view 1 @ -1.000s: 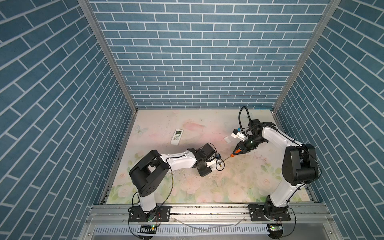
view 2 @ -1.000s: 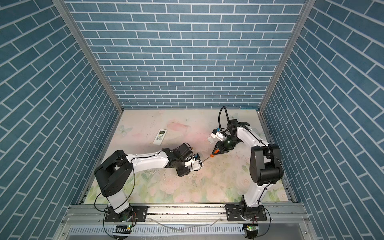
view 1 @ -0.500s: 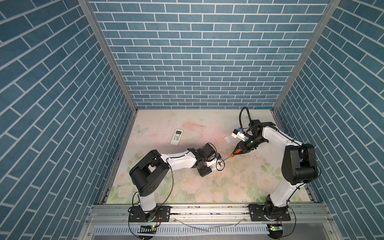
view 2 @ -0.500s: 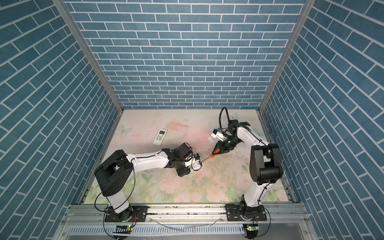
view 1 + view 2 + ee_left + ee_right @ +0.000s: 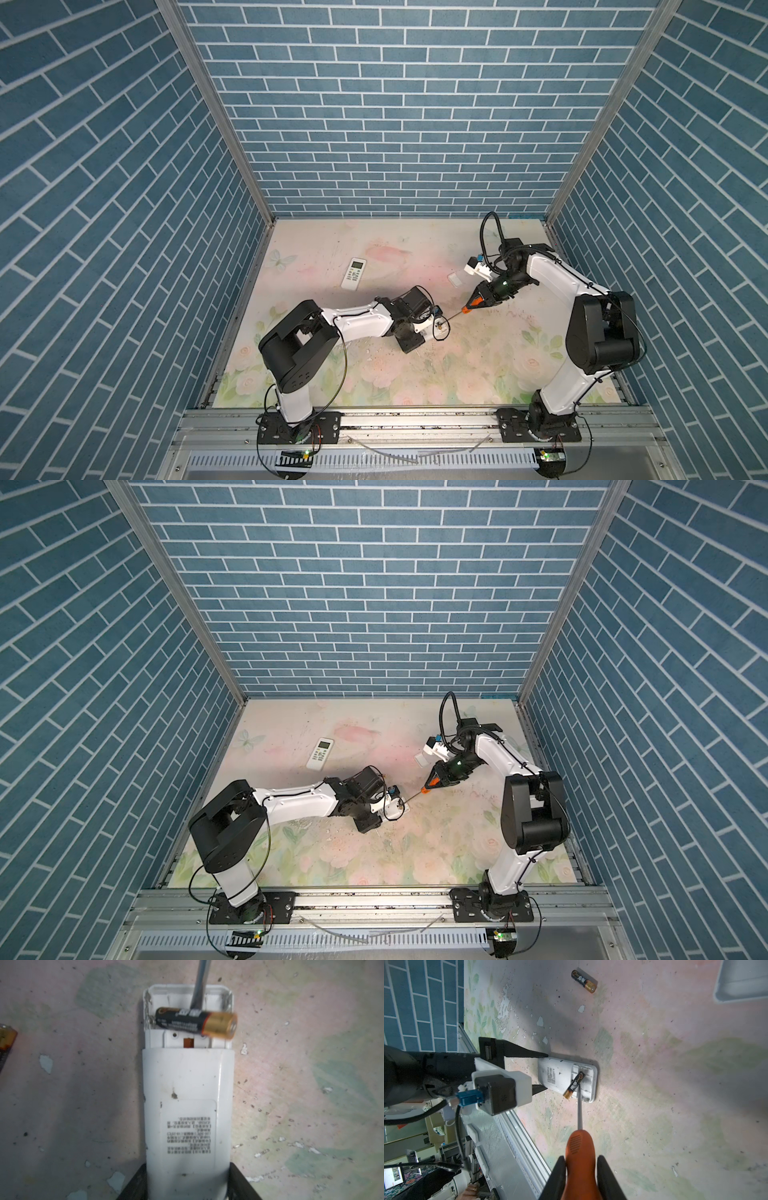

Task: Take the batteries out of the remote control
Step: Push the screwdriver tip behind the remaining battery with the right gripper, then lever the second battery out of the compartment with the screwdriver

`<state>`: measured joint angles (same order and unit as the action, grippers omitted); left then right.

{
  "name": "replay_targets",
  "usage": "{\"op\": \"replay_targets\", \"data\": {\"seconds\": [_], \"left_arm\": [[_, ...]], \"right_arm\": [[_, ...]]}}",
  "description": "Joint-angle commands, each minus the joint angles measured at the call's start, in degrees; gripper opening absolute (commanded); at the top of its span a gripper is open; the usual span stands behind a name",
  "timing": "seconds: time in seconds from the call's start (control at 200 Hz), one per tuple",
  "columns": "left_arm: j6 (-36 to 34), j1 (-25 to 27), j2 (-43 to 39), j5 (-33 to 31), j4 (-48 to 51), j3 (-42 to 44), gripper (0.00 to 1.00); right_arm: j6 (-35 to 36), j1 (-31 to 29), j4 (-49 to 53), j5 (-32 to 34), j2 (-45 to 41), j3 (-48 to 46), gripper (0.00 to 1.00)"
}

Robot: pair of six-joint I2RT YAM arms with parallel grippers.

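Note:
A white remote control (image 5: 187, 1088) lies face down with its battery bay uncovered, and my left gripper (image 5: 188, 1184) is shut on its other end. One of the batteries (image 5: 195, 1022), black with a gold end, sits tilted across the bay with its gold end sticking out over the rim. My right gripper (image 5: 580, 1172) is shut on an orange-handled screwdriver (image 5: 580, 1147). The screwdriver's metal shaft (image 5: 579, 1109) reaches into the bay beside that cell. Another battery (image 5: 584, 981) lies loose on the mat a short way from the remote. In both top views the grippers meet mid-table (image 5: 440, 328).
A second white remote (image 5: 354, 273) lies face up further back on the left. A small white cover plate (image 5: 456, 279) rests on the mat near the right arm. Blue brick walls enclose the floral mat, and an aluminium rail (image 5: 415, 419) runs along the front.

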<state>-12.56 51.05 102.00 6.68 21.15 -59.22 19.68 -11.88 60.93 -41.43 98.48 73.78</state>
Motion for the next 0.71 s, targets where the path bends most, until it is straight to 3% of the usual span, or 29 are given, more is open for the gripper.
{"op": "replay_targets", "data": {"seconds": [0.0, 0.255, 0.7], "left_arm": [[0.52, 0.28, 1.38, -1.67, -0.93, 0.95, 0.2], [1.17, 0.28, 1.14, -1.93, -0.92, 1.29, 0.2], [2.09, 0.54, 0.2, 0.17, -1.72, 2.44, 0.2]], "right_arm": [[0.01, -0.34, 2.0, -3.27, -1.73, -1.87, 0.0], [-1.34, -0.47, 0.88, -2.12, -1.64, -1.53, 0.0], [-11.23, -1.04, -10.06, -0.01, -1.7, -2.32, 0.0]]}}
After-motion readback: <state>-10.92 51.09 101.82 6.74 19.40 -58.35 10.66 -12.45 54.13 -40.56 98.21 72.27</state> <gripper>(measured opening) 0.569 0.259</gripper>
